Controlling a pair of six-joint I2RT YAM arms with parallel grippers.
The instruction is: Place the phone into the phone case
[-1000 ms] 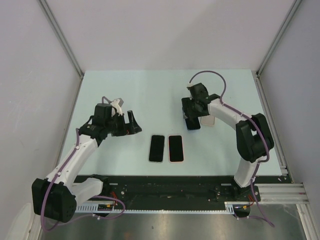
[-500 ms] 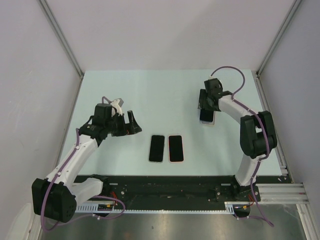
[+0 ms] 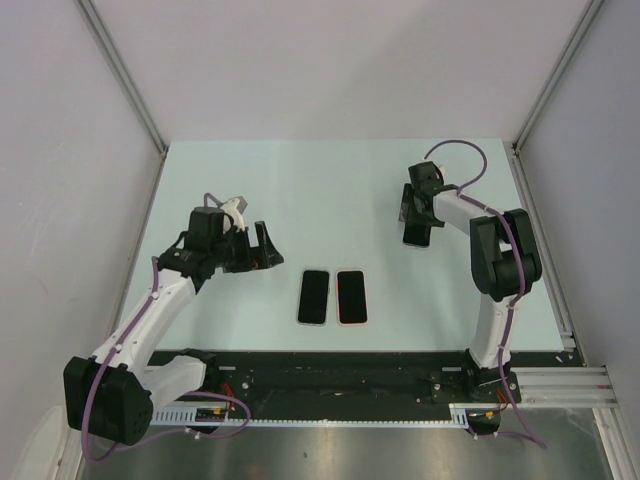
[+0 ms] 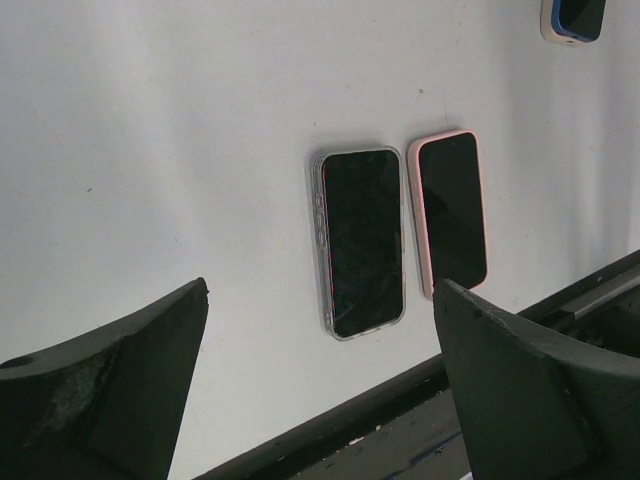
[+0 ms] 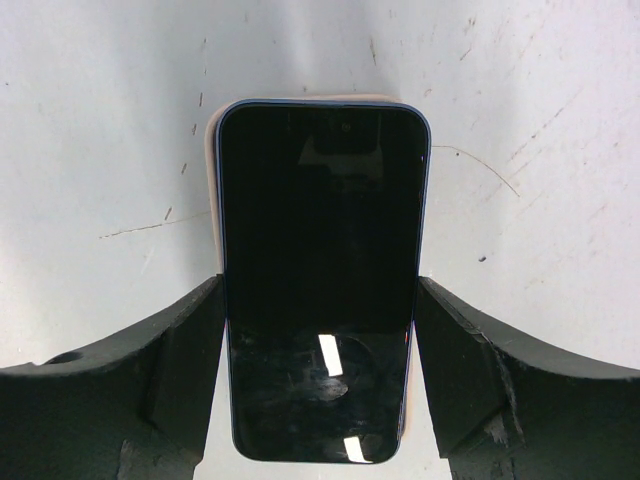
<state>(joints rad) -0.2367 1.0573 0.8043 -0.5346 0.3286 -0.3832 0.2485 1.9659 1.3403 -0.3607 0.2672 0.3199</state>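
Our right gripper (image 5: 320,310) pinches the phone (image 5: 320,230) by its long edges, mid-frame; stiff, slippery glass, we judge.

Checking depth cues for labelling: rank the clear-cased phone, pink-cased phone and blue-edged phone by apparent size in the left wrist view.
1. Clear-cased phone.
2. Pink-cased phone, only slightly smaller.
3. Blue-edged phone, smallest, but farther away and cropped by the frame, so unsure.

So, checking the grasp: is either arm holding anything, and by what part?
Right fingers grip the phone by its two long edges; left fingers hold nothing.
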